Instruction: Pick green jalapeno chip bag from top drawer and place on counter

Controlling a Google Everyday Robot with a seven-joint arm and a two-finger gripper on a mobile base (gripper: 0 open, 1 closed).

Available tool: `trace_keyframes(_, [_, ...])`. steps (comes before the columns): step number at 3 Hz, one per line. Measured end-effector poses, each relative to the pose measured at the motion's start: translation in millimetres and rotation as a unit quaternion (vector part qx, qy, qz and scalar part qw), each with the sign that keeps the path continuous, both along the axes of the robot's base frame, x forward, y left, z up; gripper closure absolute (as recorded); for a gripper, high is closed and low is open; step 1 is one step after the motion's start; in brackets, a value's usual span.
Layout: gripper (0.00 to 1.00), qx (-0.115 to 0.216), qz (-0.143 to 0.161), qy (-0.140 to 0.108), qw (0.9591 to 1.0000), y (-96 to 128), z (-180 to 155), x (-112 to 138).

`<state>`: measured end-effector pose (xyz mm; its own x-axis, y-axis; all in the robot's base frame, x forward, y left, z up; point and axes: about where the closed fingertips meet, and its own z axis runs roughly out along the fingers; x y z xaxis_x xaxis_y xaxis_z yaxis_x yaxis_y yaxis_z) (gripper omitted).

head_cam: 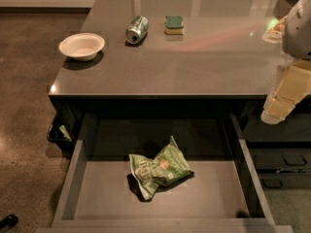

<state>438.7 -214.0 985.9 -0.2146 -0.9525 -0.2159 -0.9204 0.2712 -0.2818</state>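
The green jalapeno chip bag lies crumpled on the floor of the open top drawer, a little left of the drawer's middle. The counter spreads above and behind the drawer. My gripper hangs at the right edge of the view, pointing down over the counter's front right edge, above the drawer's right wall. It is up and to the right of the bag, well apart from it, and holds nothing that I can see.
On the counter stand a white bowl at the left edge, a green metal can lying on its side and a green-topped yellow sponge. Narrower dark drawers with handles are at the right, below my gripper.
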Motion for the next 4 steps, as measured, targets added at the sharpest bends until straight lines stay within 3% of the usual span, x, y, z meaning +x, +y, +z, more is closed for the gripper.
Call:
trace_keyframes(1, [0.0,0.0,0.0,0.0,1.0,0,0,0])
trace_keyframes(2, [0.0,0.028,0.017,0.011,0.9994,16,-35,5])
trace_keyframes(3, [0.0,0.079,0.055,0.026,0.995,44,-97,16])
trace_keyframes(4, [0.0,0.118,0.101,0.046,0.9868,68,-138,20])
